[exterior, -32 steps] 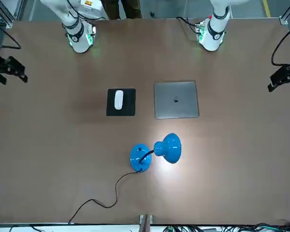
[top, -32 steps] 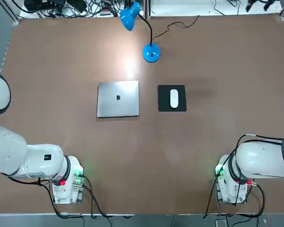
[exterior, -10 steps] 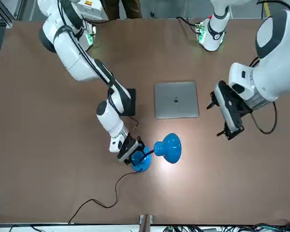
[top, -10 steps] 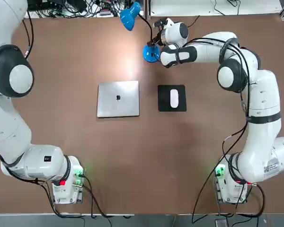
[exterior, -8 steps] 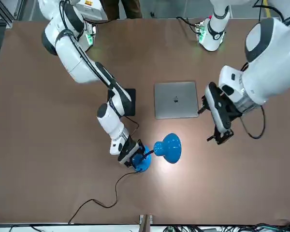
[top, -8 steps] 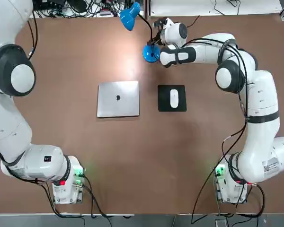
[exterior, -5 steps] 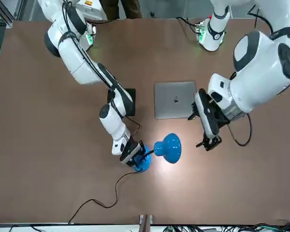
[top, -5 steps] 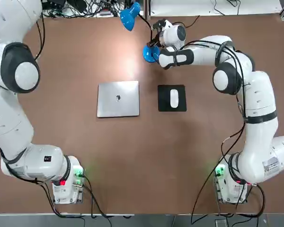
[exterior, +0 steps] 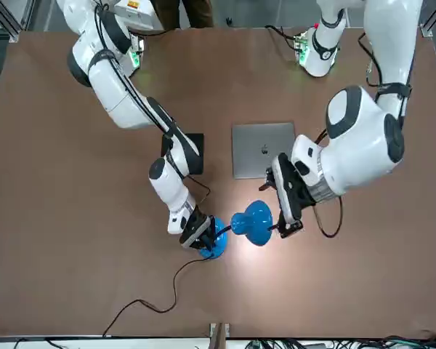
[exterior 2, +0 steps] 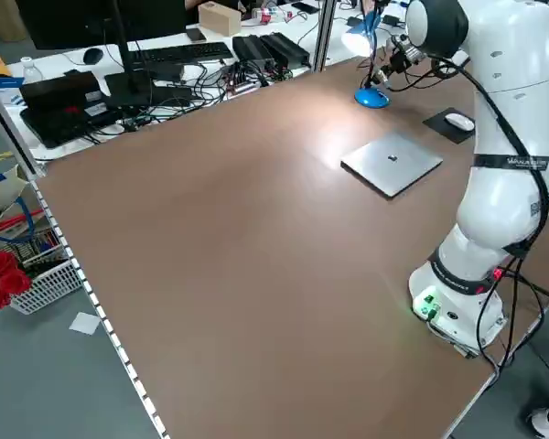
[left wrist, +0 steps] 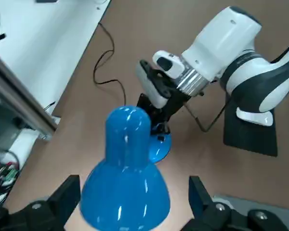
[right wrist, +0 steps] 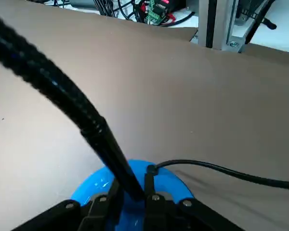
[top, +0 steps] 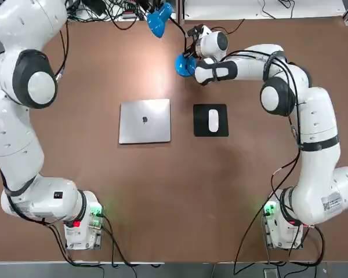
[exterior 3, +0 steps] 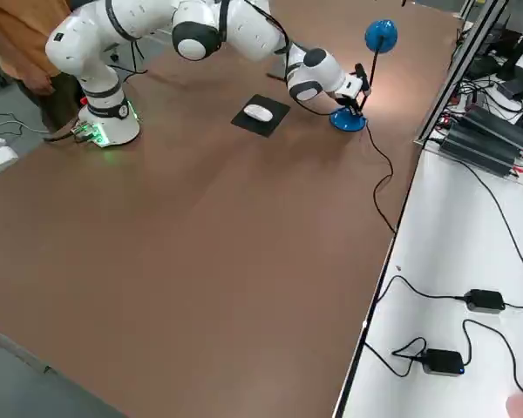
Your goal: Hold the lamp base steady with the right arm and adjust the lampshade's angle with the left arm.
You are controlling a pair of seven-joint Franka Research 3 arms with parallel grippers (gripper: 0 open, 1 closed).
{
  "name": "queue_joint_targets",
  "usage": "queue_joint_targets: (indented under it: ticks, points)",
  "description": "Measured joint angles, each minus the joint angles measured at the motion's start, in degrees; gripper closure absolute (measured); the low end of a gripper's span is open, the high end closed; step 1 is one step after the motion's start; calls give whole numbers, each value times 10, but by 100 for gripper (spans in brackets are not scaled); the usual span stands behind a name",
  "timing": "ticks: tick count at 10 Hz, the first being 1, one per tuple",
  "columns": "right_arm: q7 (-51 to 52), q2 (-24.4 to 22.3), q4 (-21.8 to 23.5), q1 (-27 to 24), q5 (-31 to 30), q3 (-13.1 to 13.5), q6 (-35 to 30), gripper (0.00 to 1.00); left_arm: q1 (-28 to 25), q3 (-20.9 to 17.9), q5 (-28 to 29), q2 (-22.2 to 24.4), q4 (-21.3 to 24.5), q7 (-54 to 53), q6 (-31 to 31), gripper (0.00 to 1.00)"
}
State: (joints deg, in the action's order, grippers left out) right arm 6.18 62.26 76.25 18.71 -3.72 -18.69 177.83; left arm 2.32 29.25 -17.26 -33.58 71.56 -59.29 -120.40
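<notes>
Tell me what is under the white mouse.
The white mouse sits on a black mouse pad, which lies on the brown table. The patch of pad directly beneath the mouse is covered, so it cannot be seen.

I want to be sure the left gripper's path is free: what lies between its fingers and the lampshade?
Nothing: in the left wrist view, the lampshade shows between the left gripper's open fingers.

The lamp base point(top: 185, 65) is a round, glossy blue disc lying flat on the table, with a black gooseneck rising from it, tilted. At the gooseneck's other end I see the lampshade point(left wrist: 125, 178), a bright blue, glossy cone with a rounded narrow end, raised above the tabletop, its wide mouth downward.
</notes>
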Motion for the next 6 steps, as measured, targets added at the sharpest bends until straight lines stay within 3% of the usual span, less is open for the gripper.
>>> queue_joint_targets:
  ticks: [6]
  points:
    - [0,9,-14,4,0,4,0,82,21,1,-2,-17,-6,-8,-37,1]
